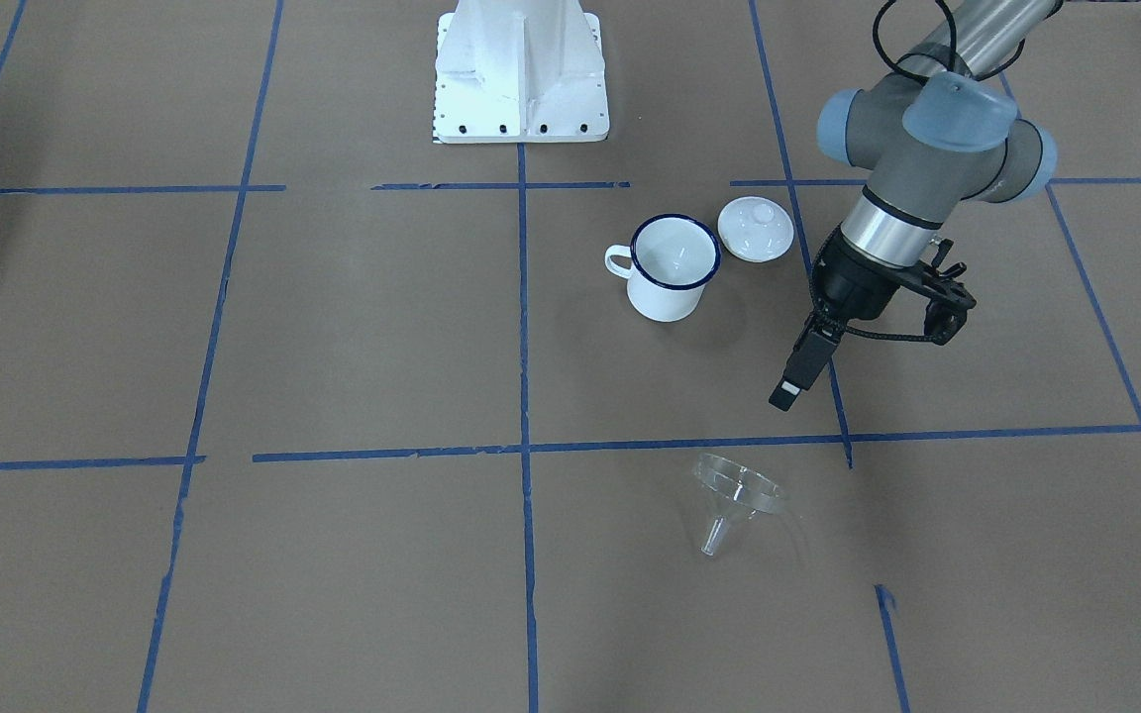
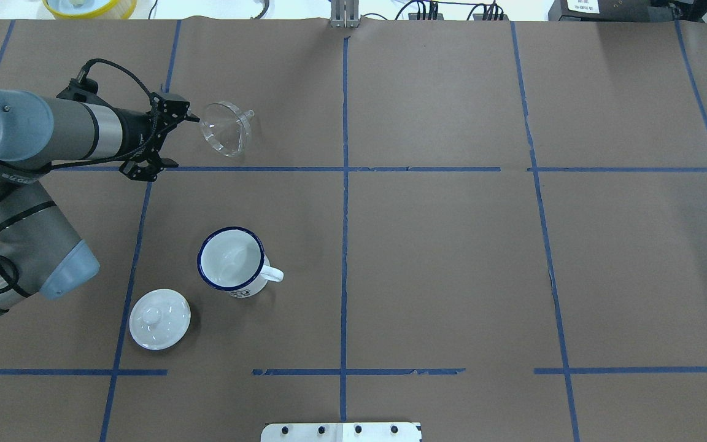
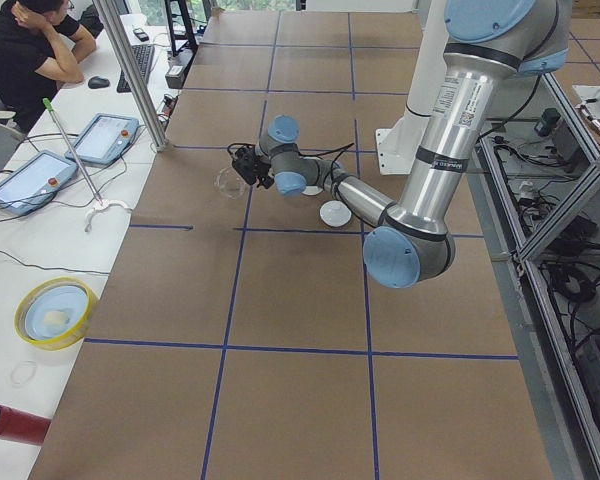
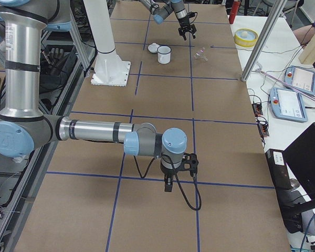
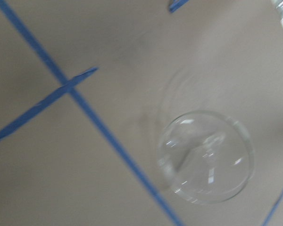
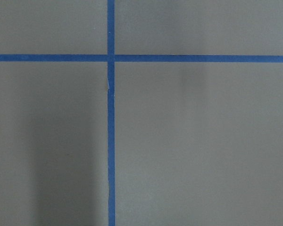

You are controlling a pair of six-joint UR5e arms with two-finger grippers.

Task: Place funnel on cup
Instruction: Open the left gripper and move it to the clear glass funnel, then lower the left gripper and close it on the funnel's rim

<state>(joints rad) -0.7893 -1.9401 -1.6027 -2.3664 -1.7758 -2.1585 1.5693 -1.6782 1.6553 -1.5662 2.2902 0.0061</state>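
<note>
Beside the lid [image 2: 159, 319], the cup [image 2: 231, 264] shows bare inside; funnel [image 2: 226, 127] lies apart

The clear funnel [image 2: 226, 127] lies on its side on the desk [image 2: 452, 245], in the left half toward the far edge, with its short spout angled toward that edge. The white enamel mug [image 2: 231, 263] with a dark blue rim stands upright and empty, well apart from it and nearer the robot's edge, its handle turned right.
</note>
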